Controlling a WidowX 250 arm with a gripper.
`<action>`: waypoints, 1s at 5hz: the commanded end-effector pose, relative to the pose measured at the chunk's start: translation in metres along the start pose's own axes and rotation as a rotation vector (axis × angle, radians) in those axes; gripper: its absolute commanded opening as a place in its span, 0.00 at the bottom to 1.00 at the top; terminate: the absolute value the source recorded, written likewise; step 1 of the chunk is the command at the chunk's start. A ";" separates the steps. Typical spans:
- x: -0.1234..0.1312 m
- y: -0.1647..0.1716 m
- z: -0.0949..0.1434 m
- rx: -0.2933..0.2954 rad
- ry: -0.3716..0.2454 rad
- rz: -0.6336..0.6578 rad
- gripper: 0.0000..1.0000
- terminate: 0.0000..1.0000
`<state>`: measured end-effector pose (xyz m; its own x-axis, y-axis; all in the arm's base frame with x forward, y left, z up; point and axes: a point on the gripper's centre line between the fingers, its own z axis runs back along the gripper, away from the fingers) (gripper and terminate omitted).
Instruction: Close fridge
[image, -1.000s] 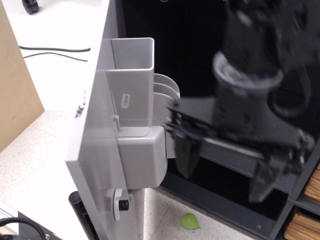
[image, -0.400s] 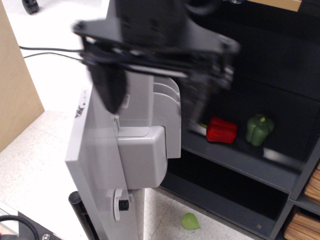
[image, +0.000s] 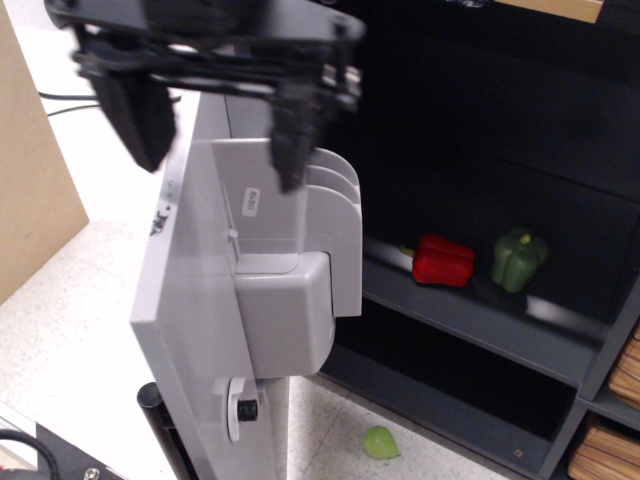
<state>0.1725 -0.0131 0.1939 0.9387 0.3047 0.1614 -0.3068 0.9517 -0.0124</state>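
Observation.image shows the gripper (image: 215, 125), fingers apart, straddling the fridge (image: 190, 290) door's top edge. Best push from the door's outer face, steadily.

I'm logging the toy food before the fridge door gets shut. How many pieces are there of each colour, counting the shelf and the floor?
Red: 1, the red pepper on the fridge shelf
Dark green: 1, the green pepper beside it on the same shelf
Light green: 1, the small green piece on the floor below the door
Total: 3
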 end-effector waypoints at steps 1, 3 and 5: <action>-0.010 0.005 -0.019 0.050 0.009 0.003 1.00 0.00; -0.017 -0.037 -0.035 -0.082 0.081 0.028 1.00 0.00; 0.034 -0.092 -0.020 -0.144 0.059 0.109 1.00 0.00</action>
<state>0.2343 -0.0876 0.1673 0.9132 0.4032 0.0581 -0.3925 0.9090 -0.1400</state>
